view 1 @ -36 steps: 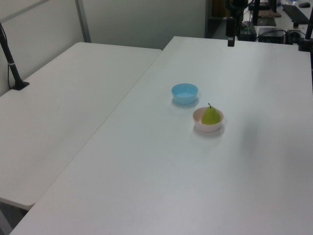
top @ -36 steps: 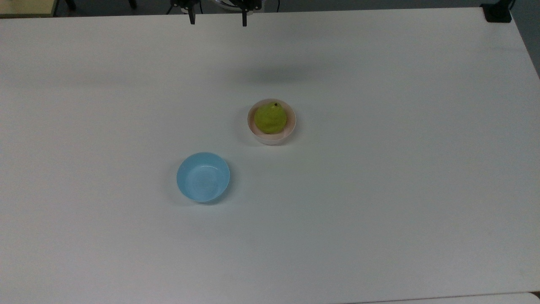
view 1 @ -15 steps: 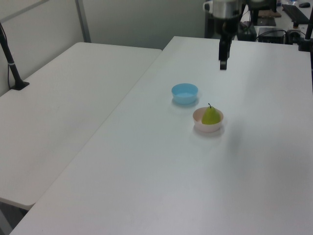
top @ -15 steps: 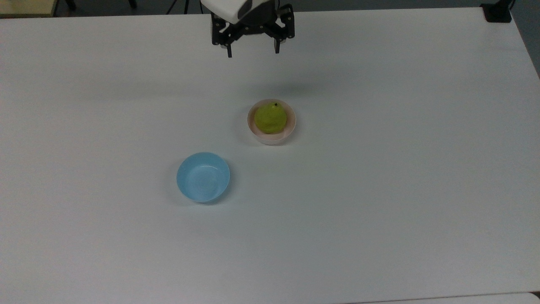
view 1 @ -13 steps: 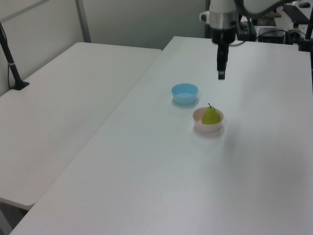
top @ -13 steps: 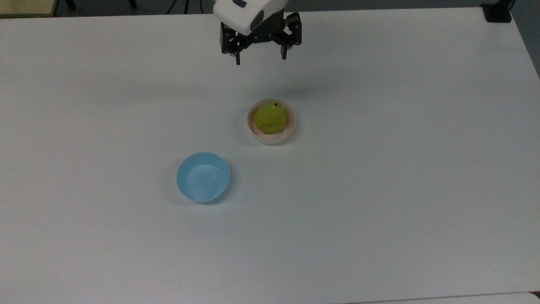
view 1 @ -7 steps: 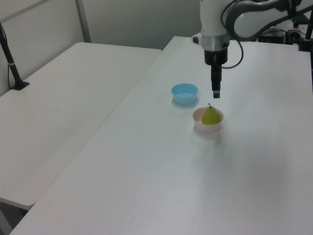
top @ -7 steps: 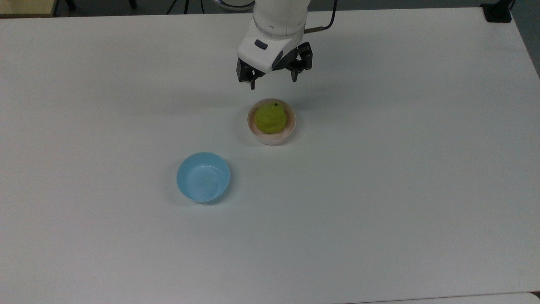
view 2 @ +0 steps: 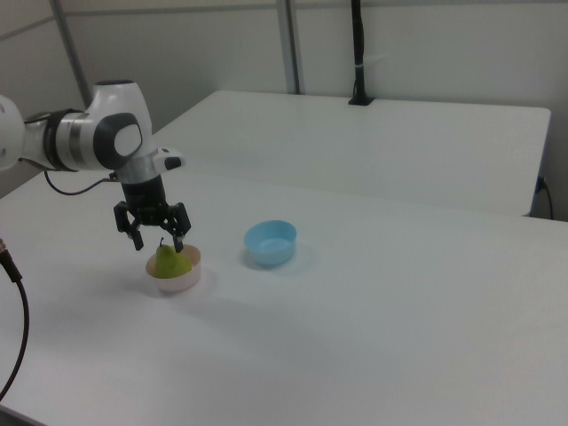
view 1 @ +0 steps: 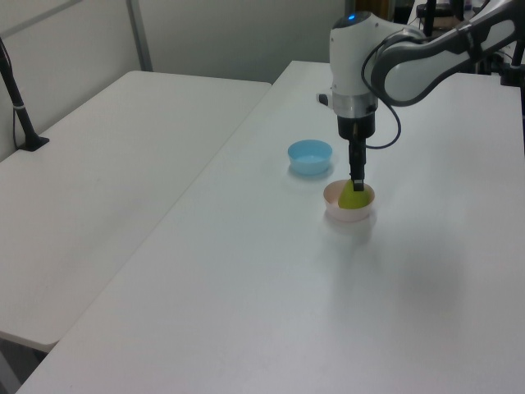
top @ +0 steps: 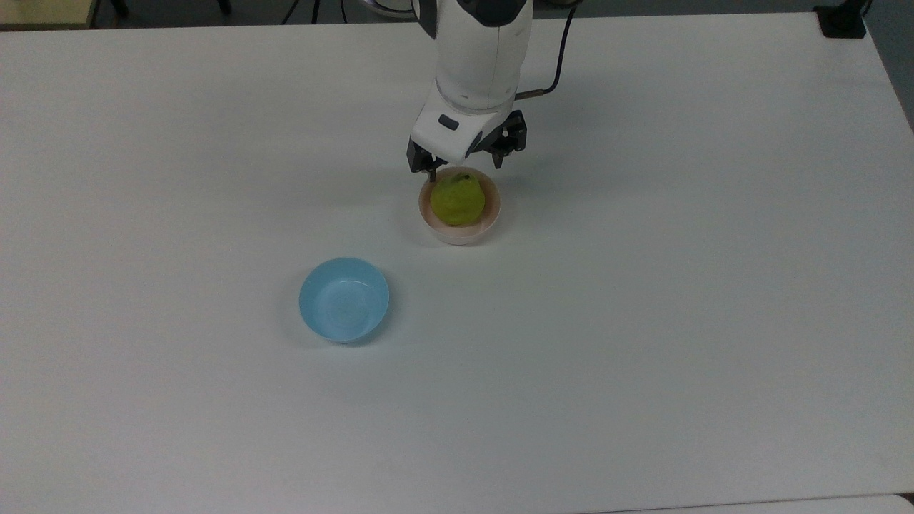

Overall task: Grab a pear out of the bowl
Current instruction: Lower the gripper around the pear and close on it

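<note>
The yellow-green pear [top: 458,200] stands upright in the pale pink bowl [top: 457,239] near the middle of the white table. My gripper [top: 464,168] hangs open right over the pear's narrow top, one finger on each side of the stem. In the right view the gripper [view 2: 159,244] has its fingertips level with the top of the pear [view 2: 171,262], and the bowl [view 2: 177,284] sits beneath. Seen in the left view, the gripper [view 1: 358,182] points straight down onto the pear [view 1: 354,199] in the bowl [view 1: 340,215]. Nothing is held.
An empty light blue bowl [top: 344,300] stands apart from the pink one, toward the top view's lower left. A second white table [view 1: 98,164] adjoins on the left view's left, with a black post [view 1: 16,98]. A black cable [view 2: 13,293] hangs at the right view's left edge.
The arm has come in from the table's far edge and lowered; the open gripper now brackets the pear's top. Pear and both bowls have not moved.
</note>
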Tool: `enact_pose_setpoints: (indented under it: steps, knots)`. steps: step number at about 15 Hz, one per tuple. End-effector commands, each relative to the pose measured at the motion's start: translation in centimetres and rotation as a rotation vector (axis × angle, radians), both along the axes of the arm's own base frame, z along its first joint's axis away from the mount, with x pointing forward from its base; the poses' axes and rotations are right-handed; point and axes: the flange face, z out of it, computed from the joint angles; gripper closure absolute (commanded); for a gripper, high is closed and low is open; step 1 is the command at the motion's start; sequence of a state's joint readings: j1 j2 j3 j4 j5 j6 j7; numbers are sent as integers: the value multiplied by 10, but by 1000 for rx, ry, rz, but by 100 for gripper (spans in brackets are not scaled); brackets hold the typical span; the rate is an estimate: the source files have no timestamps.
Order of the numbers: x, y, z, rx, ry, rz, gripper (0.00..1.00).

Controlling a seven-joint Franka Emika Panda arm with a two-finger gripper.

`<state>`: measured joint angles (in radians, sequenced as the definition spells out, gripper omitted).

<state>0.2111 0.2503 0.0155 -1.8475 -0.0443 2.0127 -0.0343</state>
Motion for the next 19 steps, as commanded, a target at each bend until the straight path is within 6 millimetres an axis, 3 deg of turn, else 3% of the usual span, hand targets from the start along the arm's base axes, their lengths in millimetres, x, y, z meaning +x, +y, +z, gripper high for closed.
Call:
enact_pose_setpoints:
  steps: [1,3,7,12,14,19]
  knots:
    - [3,-2,-24,-21,-10,33,7]
    - [6,-5,-33,-36,-5,37,15]
    - [10,-5,-41,-34,-17,36,22]
    - [10,-1,-40,-33,-20,39,54]
    - [10,0,-32,-32,-30,36,62]
    - [6,1,4,-27,-70,-5,62]
